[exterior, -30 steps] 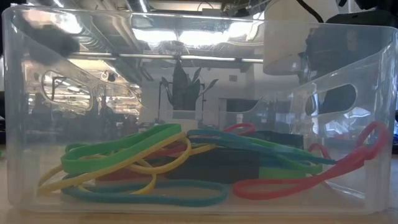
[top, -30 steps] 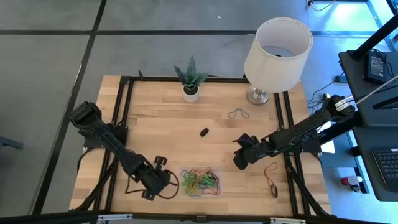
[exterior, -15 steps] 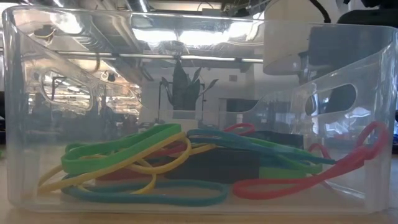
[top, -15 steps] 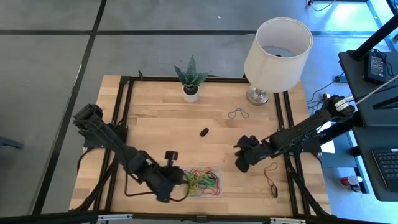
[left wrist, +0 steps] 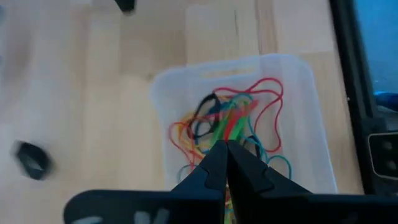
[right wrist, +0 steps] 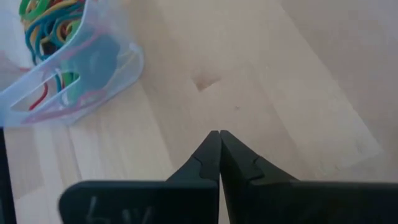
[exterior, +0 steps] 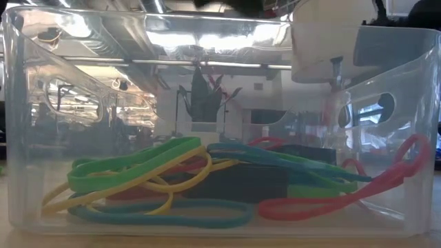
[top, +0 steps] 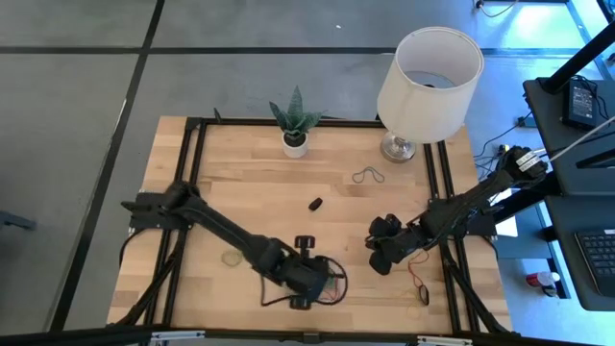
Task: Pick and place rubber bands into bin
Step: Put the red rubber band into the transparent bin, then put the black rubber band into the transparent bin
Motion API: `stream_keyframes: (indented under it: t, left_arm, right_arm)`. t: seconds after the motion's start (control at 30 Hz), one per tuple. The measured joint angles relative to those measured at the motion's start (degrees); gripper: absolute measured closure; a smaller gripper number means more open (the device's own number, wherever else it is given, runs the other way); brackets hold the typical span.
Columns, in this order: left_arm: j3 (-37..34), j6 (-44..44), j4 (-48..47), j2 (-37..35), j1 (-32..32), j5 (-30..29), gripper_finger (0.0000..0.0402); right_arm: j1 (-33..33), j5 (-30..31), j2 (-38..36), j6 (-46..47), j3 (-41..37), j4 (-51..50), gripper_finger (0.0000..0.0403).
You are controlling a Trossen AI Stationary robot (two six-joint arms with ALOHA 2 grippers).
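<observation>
The left gripper (left wrist: pixel 225 149) is seen with its two dark fingers pressed together at the tips, and no band can be made out pinched between them; it is held directly above the bin (left wrist: pixel 311 93), over the tangle of rubber bands (left wrist: pixel 233 121) lying inside. In the high view the left gripper (top: pixel 309 274) is reached across the front of the table (top: pixel 240 192) from the left edge, so that most of the bin (top: pixel 336 288) is covered by it and only a few coloured loops are left showing at its right side. The right gripper (right wrist: pixel 219 146) is likewise closed to a point with nothing held, and is poised over bare wood just beside the bin (right wrist: pixel 118 65); from above, the right gripper (top: pixel 382 252) is found to the right of the bin. Through the clear wall of the bin (exterior: pixel 413 124) in the low view, the rubber bands (exterior: pixel 172 179) are seen heaped on the floor of the tray in green, yellow, teal and red. Other bands are left on the table outside it: a red band (top: pixel 419 279) near the front right corner, a grey band (top: pixel 368 176) in front of the lamp (top: pixel 428 77), and a pale loop (top: pixel 230 259) towards the front left. A small black piece (top: pixel 314 204) lies near the middle of the table, and a potted plant (top: pixel 295 123) stands at the back edge.
</observation>
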Motion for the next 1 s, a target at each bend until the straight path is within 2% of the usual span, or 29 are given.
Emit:
stream_keyframes:
  t: [0.17,0.37,0.53,0.77,1.0]
  left_arm:
    - [0.0,-6.9,0.8,4.8,1.0,2.9,0.04]
    - [0.1,-13.0,0.7,8.4,0.2,9.8,0.04]
    - [0.1,-17.1,0.5,10.1,-1.2,11.5,0.0396]
    - [0.1,-24.8,0.6,10.4,-1.3,11.9,0.0338]
    - [0.1,-27.5,0.6,9.0,-0.8,12.0,0.0275]
  right_arm:
    - [1.1,0.0,0.0,-1.4,0.0,-0.3,0.0397]
    - [2.7,-0.1,0.0,-2.8,0.0,-0.3,0.0397]
    - [3.6,-0.5,0.0,-3.0,0.0,-0.5,0.0397]
    - [4.5,-0.5,0.0,-4.4,0.0,-1.0,0.0397]
    - [4.7,-2.3,0.0,-4.4,0.0,-1.3,0.0397]
